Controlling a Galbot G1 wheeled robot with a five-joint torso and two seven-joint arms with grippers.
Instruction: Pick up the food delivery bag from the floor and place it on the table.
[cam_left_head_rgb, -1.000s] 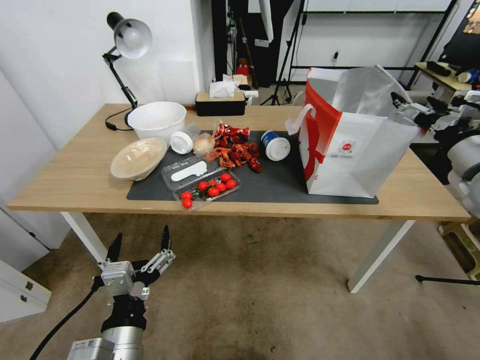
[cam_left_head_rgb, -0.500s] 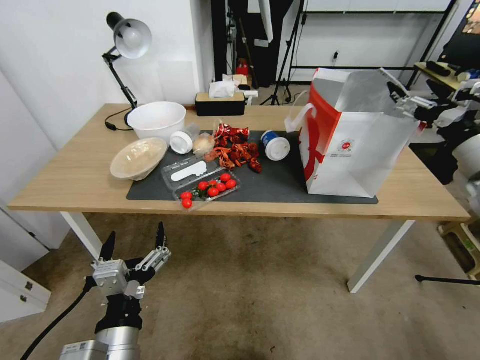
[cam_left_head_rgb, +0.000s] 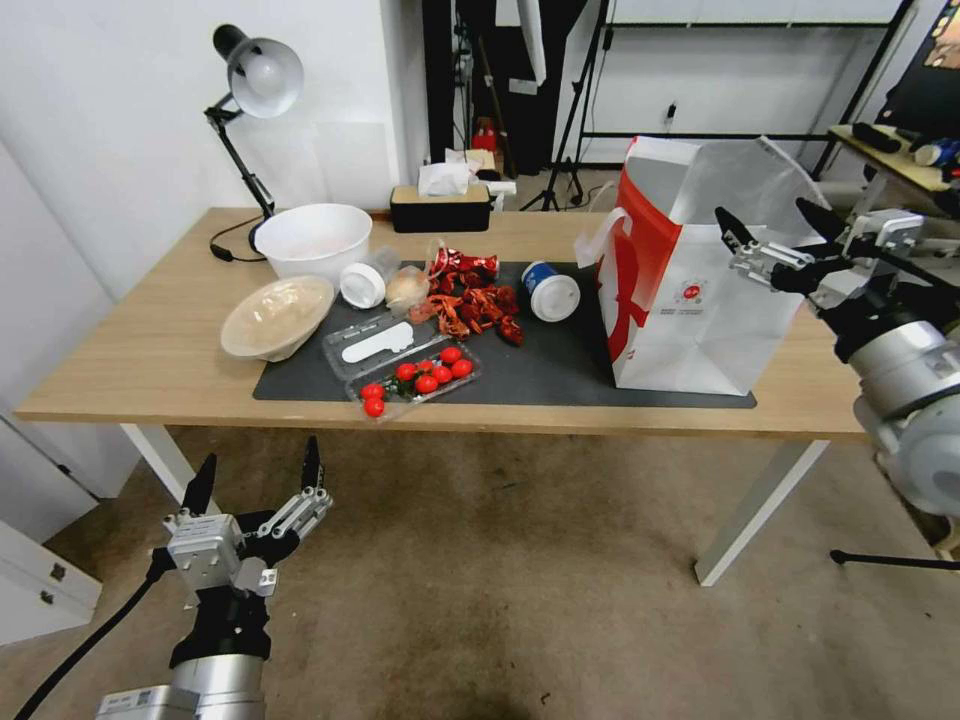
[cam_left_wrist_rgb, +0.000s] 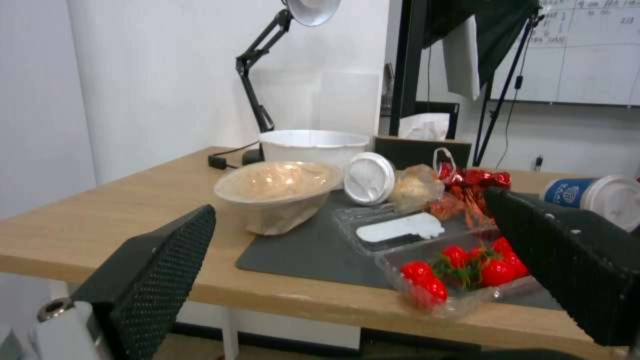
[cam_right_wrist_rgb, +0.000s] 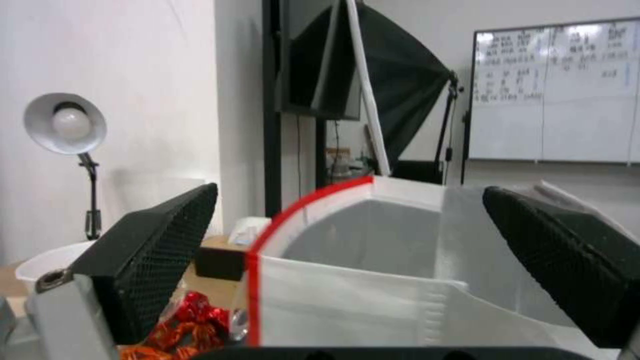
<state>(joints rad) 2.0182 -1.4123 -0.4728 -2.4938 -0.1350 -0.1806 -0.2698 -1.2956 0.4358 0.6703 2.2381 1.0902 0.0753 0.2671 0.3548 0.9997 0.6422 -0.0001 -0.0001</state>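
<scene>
The food delivery bag (cam_left_head_rgb: 690, 300), white with a red band and a foil lining, stands upright on the right part of the light-wood table (cam_left_head_rgb: 130, 350), its mouth open. My right gripper (cam_left_head_rgb: 765, 215) hovers open at the bag's near right top edge, with nothing between its fingers. In the right wrist view the bag (cam_right_wrist_rgb: 373, 280) gapes just beyond the spread right gripper (cam_right_wrist_rgb: 350, 190). My left gripper (cam_left_head_rgb: 260, 455) hangs open and idle low over the floor (cam_left_head_rgb: 520, 580), before the table's front left; the left wrist view shows this gripper (cam_left_wrist_rgb: 350, 202) facing the table (cam_left_wrist_rgb: 100, 220).
On the dark mat (cam_left_head_rgb: 540, 370) lie a tray of cherry tomatoes (cam_left_head_rgb: 420, 378), red crayfish shells and a lidded cup (cam_left_head_rgb: 552, 291), with two bowls (cam_left_head_rgb: 312, 240) beside the mat. A desk lamp (cam_left_head_rgb: 255, 75) and tissue box (cam_left_head_rgb: 440, 205) stand at the back. A white cabinet (cam_left_head_rgb: 40, 590) is at far left.
My right gripper has drawn back toward me and leftward. The bag's top has straightened. The left gripper has risen slightly.
</scene>
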